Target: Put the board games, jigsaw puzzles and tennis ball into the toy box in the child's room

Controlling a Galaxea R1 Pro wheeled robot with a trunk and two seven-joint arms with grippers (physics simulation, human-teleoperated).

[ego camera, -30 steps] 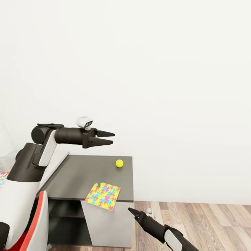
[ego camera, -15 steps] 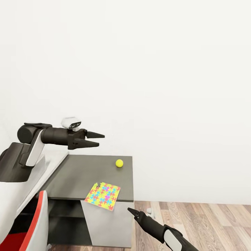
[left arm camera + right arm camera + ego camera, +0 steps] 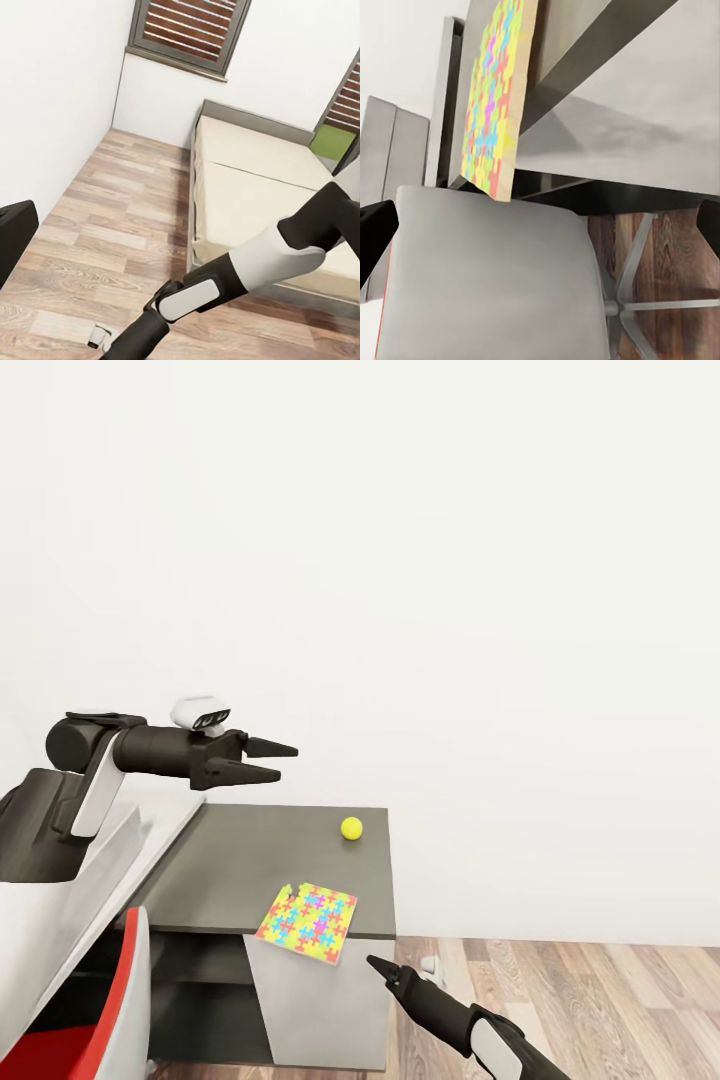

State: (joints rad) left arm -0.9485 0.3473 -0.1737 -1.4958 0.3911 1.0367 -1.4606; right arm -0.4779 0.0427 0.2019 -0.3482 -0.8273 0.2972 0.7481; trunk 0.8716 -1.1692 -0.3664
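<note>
A white wall backs the dark worktop (image 3: 250, 860); the ball (image 3: 351, 828) sits near its far corner, the puzzle (image 3: 307, 924) overhanging its front edge. Left claw (image 3: 277, 760) spread, empty; right claw (image 3: 376, 966) likewise.

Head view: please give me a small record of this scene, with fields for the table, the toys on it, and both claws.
table: dark grey top, against the white wall
tennis ball: yellow, near the table's far right corner
jigsaw puzzle: multicoloured, flat at the front edge, its corner hanging over
left claw: raised above the table's far left side, fingers a little apart, holding nothing
right claw: low, in front of the table, below the puzzle; fingers spread wide apart, empty
floor: wooden
</note>
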